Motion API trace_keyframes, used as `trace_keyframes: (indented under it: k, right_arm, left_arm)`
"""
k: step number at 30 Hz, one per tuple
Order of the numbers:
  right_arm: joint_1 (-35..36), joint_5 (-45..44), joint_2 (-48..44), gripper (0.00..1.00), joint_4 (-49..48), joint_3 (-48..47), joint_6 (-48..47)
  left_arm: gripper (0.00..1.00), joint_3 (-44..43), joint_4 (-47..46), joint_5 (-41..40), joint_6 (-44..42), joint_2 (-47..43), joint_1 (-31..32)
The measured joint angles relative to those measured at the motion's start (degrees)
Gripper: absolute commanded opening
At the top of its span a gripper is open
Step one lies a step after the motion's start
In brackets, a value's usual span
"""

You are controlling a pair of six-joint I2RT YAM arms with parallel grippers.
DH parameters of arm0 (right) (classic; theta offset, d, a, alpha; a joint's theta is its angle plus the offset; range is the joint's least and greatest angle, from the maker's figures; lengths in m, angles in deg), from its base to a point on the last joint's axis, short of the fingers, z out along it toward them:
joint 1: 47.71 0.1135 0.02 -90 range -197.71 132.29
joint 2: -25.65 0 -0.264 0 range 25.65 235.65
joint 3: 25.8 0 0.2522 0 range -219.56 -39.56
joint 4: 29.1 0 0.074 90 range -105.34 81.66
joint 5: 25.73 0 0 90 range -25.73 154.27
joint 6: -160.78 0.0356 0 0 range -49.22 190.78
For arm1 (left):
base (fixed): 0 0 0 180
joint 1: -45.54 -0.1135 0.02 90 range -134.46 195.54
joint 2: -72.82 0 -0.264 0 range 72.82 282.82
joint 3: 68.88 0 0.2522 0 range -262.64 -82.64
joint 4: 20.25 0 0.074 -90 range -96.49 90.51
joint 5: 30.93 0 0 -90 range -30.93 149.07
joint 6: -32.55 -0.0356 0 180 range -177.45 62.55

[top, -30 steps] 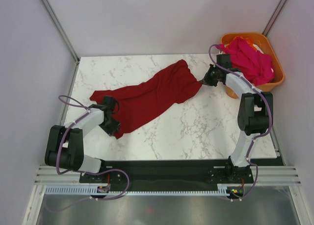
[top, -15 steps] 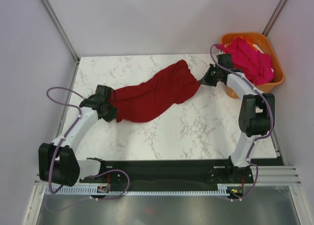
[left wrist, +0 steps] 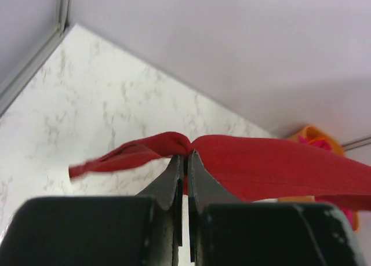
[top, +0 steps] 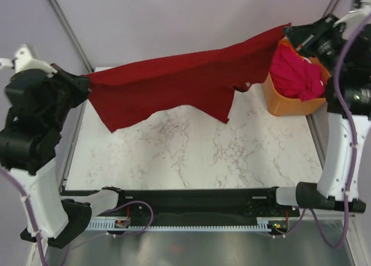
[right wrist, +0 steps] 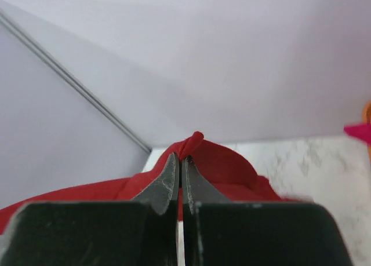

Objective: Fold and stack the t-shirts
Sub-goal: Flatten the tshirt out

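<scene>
The red shirt (top: 174,83) hangs in the air above the table (top: 191,156), stretched between the 2 grippers, its long axis running side to side across the scene and rising a little toward the right end. The left gripper (top: 81,83) pinches the shirt's left end, jaws pressed together on a bunched fold of cloth, which the left wrist view shows squeezed right at the fingertips (left wrist: 184,156) with fabric spilling to both sides. The right gripper (top: 288,31) is clamped on the opposite end, high up and just above the tub (top: 290,104); the right wrist view shows a small knot of red cloth caught between its closed fingertips (right wrist: 181,156). Between the 2 grips the top edge is taut, while the lower edge sags unevenly, with 1 flap dropping lowest just left of the tub. The pink shirt (top: 298,72) lies crumpled inside the tub, below the right gripper. No label or writing can be made out on either shirt.
</scene>
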Motion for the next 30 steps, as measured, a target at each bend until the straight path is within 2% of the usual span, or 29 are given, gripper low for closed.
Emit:
trace_keyframes:
  k: [2,5,10,15,19,22,25,29,30]
  right_arm:
    - [-1.1,0.0,-2.6,0.0,1.1,-6.2,0.1]
    - [-0.8,-0.2,-8.9,0.0,2.9,-10.4,0.4]
    - [-0.8,-2.0,-15.9,0.0,5.1,-13.2,1.2]
    - [-0.8,-1.4,-11.6,0.0,2.5,-12.3,2.7]
    - [0.6,-0.4,3.3,0.0,-1.6,-11.3,3.7]
    - [3.8,-3.4,18.4,0.0,-2.8,-10.5,3.1]
    - [7.1,-6.3,33.4,0.0,-2.4,-10.3,2.5]
    - [10.8,-8.2,53.3,0.0,-0.3,-15.0,2.2]
    - [11.5,-8.5,58.3,0.13,-0.2,-17.9,2.1]
  left_arm:
    - [0.02,-7.2,0.7,-0.5,-1.6,-0.7,0.0]
    - [0.02,-9.2,2.3,-0.9,-2.6,-5.0,0.0]
    - [0.02,-6.0,3.3,-2.7,-3.5,-12.6,0.1]
    - [0.02,-0.6,2.3,-4.5,-3.6,-10.1,0.0]
    - [0.02,2.3,-0.4,-4.7,-3.8,1.7,-1.2]
    - [0.02,6.9,-4.8,-0.5,-4.4,11.5,-6.0]
    - [0.02,9.9,-8.4,3.6,-5.1,25.4,-10.9]
    - [0.02,6.6,-11.1,8.2,-6.6,46.8,-14.4]
    - [0.03,4.7,-11.2,9.3,-6.9,52.2,-15.0]
